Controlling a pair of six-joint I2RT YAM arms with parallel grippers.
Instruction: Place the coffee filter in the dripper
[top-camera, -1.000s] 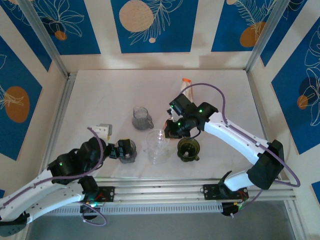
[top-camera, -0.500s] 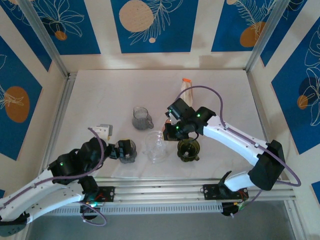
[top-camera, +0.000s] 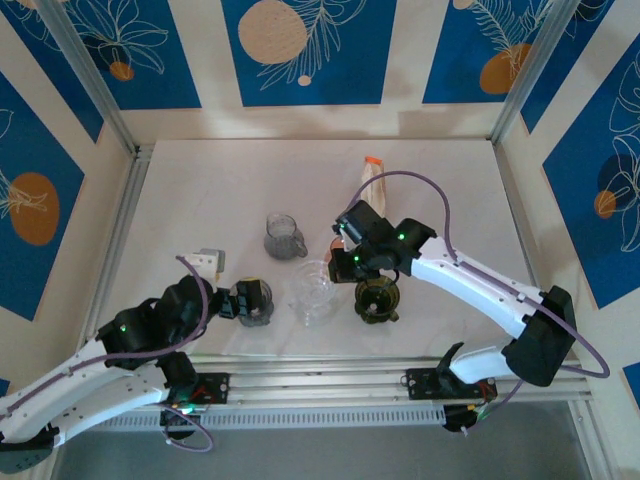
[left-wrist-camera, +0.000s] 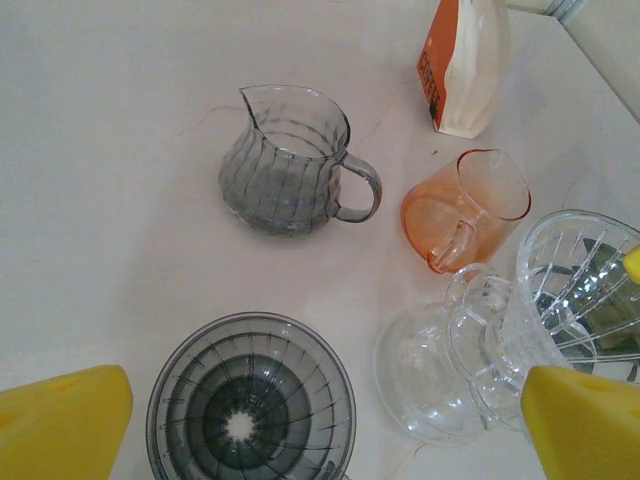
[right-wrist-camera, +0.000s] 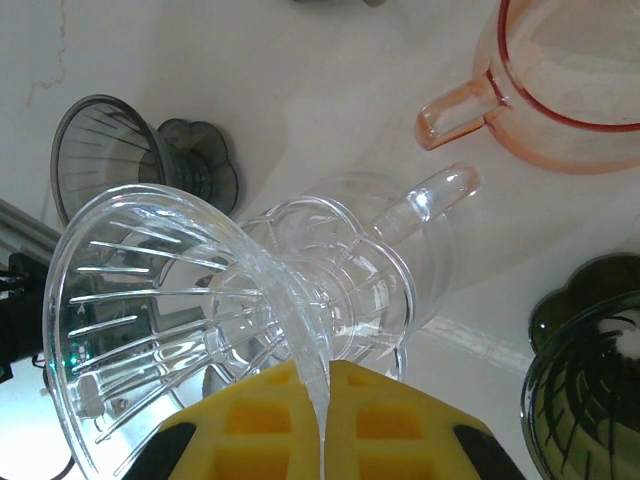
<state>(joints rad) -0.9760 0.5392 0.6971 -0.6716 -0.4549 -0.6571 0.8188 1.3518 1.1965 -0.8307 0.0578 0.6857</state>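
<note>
My right gripper (right-wrist-camera: 322, 382) is shut on the thin rim of a clear glass dripper (right-wrist-camera: 200, 300), which is tilted with its ribbed cone toward the gripper. Seen from above, this dripper (top-camera: 312, 290) sits mid-table beside the right gripper (top-camera: 342, 264). My left gripper (left-wrist-camera: 325, 425) stands open above a smoky grey dripper (left-wrist-camera: 250, 405), which rests upright and empty on the table. The left gripper (top-camera: 248, 300) is at the near left in the top view. The coffee filter is out of view.
A grey ribbed pitcher (left-wrist-camera: 285, 160) stands behind the drippers. An orange cup (left-wrist-camera: 470, 210) lies beside the clear one. A dark green dripper (top-camera: 377, 298) sits right of it. A white and orange pouch (top-camera: 372, 180) stands at the back.
The right gripper has turned slightly, still holding the clear dripper's rim. The left arm has not moved.
</note>
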